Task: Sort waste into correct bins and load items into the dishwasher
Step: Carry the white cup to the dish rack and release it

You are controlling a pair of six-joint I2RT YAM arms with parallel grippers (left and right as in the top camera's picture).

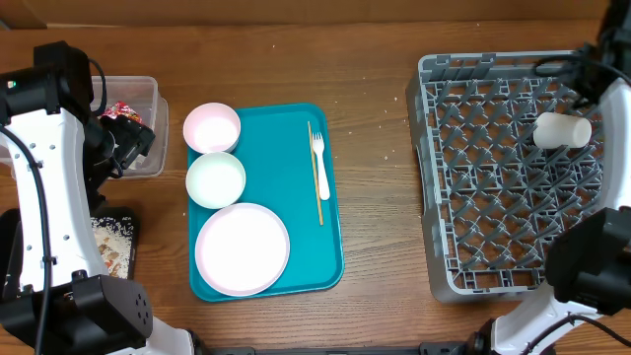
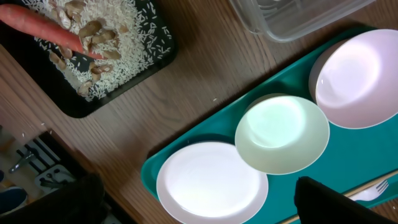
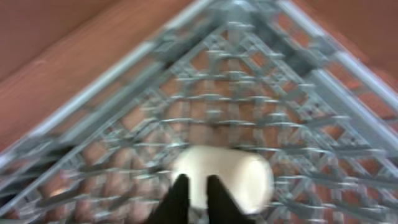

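Cup (image 3: 231, 177) is in: it lies on its side among the pegs of the grey dish rack (image 3: 93, 118), just past your right gripper (image 3: 197, 194). That gripper's fingers are pinched narrow, with nothing visibly between them. Your left gripper (image 2: 199, 190) hangs spread wide and empty to the left of the teal tray (image 1: 286, 128). On that tray the plate (image 1: 243, 248), the two bowls (image 1: 212, 127) and the fork (image 1: 318, 163) wait to be loaded.

Waste looks sorted. The carrot (image 2: 43, 28) and rice (image 2: 118, 25) sit in the black tray (image 2: 74, 109), and a red wrapper (image 1: 123, 110) sits in the clear tub (image 1: 148, 89). I cannot make out the napkins. You will find no readable writing anywhere.
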